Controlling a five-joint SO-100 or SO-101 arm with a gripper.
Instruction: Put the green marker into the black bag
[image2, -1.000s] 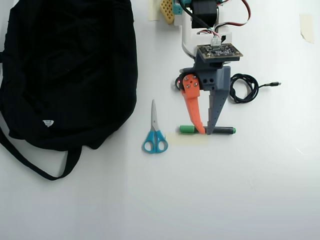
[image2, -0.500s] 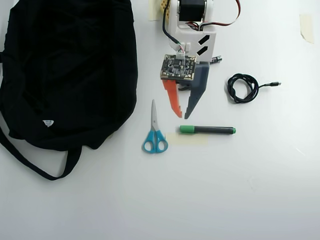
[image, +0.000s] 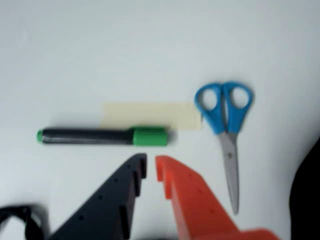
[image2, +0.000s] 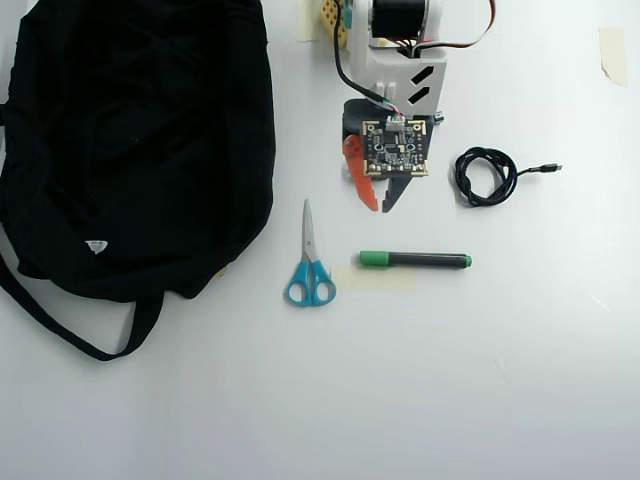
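Hovering above the green marker (image2: 414, 260) flat on the tabletop (image2: 520, 380), our fingers (image: 150, 168) are nearly closed, empty. We judge it light, stiff, round; grip mid-barrel for the black bag (image2: 140, 140).

Plain white table (image2: 480, 400), even light.

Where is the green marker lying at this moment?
In the overhead view, the dark-barrelled marker with the green cap lies flat on the white table, right of the blue-handled scissors, its cap end beside a pale tape strip.
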